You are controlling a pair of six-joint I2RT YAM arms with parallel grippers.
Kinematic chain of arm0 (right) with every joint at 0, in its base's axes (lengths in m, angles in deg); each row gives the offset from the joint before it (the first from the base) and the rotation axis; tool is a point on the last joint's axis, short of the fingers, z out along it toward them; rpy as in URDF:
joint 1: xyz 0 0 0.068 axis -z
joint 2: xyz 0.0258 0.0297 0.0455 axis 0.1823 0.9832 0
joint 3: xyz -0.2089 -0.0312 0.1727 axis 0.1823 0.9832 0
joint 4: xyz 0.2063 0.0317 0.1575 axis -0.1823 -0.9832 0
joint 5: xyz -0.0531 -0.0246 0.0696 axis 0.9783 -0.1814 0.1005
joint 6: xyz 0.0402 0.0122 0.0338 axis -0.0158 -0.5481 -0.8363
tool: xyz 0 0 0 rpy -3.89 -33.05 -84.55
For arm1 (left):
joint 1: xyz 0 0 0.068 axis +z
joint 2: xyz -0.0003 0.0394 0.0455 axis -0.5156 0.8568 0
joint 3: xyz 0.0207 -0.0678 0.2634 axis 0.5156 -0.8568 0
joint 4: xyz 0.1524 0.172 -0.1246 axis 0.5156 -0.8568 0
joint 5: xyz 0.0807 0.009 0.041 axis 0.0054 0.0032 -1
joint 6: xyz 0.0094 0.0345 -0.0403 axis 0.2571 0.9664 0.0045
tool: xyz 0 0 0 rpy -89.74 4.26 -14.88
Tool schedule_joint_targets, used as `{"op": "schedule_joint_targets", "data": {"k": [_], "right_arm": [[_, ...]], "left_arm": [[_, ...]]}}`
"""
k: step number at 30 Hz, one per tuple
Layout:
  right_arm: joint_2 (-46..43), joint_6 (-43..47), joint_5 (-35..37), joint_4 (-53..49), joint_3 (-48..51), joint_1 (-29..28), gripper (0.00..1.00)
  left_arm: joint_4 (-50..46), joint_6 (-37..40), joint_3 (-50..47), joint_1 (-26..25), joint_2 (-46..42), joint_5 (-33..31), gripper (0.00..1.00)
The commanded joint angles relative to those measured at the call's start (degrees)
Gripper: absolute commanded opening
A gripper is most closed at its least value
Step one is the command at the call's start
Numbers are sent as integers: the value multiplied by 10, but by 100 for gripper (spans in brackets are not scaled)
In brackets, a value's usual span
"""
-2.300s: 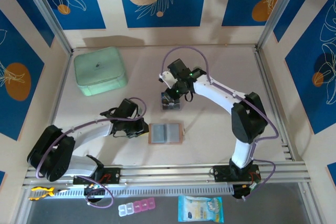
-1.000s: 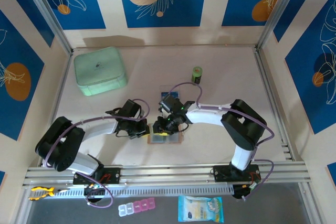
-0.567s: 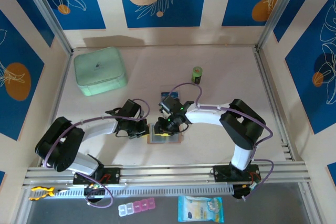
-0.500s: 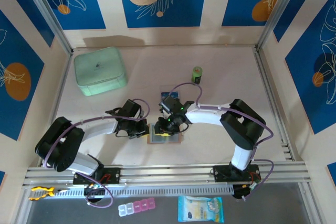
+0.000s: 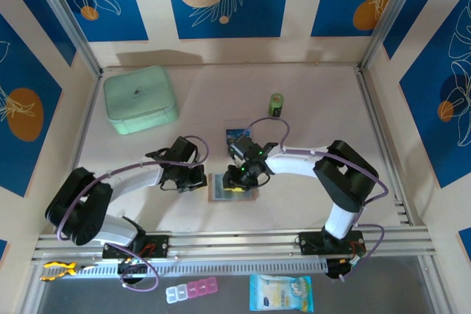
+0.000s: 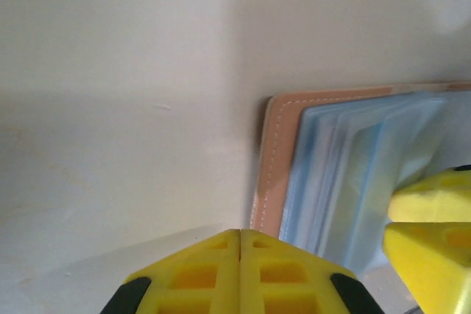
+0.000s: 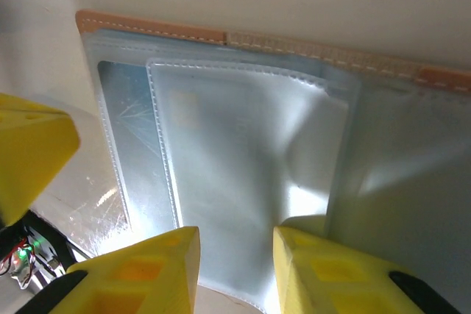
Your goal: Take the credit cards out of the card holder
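Card holder: open flat on table. Left gripper: jaws together beside its edge. Right gripper: jaws apart over pockets

Matt stitched leather-like card holder with glossy plastic pockets.

Ahead of the right tool, glare blurs the pockets of the card holder; their contents cannot be told, and one end is cut off.
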Motion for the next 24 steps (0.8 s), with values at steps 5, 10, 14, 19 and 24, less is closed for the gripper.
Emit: {"op": "schedule_joint_targets", "data": {"k": [5,10,14,19,24], "right_arm": [[-23,-11,-37,44,39,14,33],[-28,-28,-65,95,70,27,31],[-30,-36,-96,139,93,35,30],[-32,-53,-122,187,121,45,27],[-32,-68,-142,228,142,56,25]], "left_arm": [[11,-17,32,-16,-26,13,16],[51,-44,32,-34,-12,33,20],[70,-57,33,-45,13,44,23],[83,-66,33,-55,28,43,26],[88,-70,37,-61,45,43,29]]}}
